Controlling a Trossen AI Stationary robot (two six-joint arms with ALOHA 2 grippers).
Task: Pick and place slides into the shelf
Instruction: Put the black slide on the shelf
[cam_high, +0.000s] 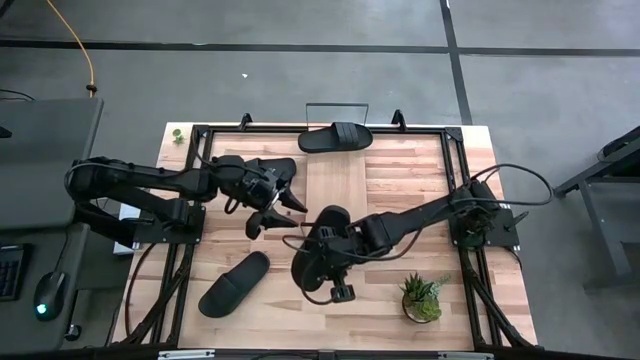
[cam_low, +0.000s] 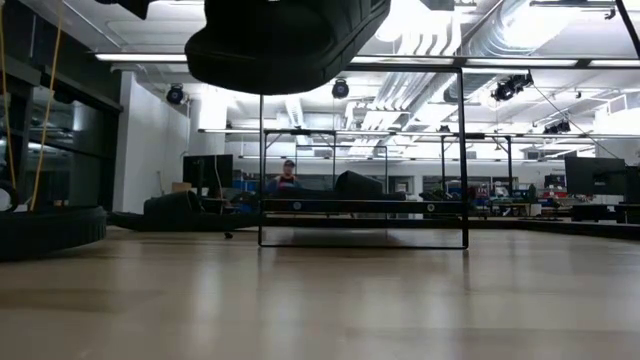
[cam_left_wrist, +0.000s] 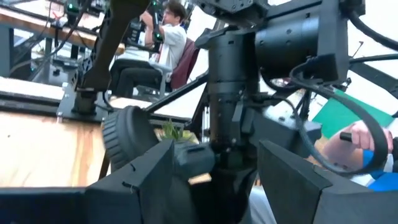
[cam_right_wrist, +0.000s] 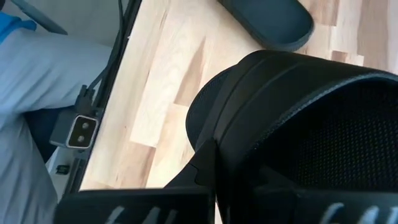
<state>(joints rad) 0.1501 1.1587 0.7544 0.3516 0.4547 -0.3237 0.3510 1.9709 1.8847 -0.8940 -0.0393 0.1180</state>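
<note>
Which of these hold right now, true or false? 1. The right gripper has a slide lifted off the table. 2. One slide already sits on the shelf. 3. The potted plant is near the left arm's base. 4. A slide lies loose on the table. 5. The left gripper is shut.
1. True: the right gripper is clamped on a slide hanging above the table.
2. True: one slide rests on the shelf.
3. False: the potted plant stands on the right arm's side.
4. True: a loose slide lies flat.
5. False: the left gripper is open.
</note>
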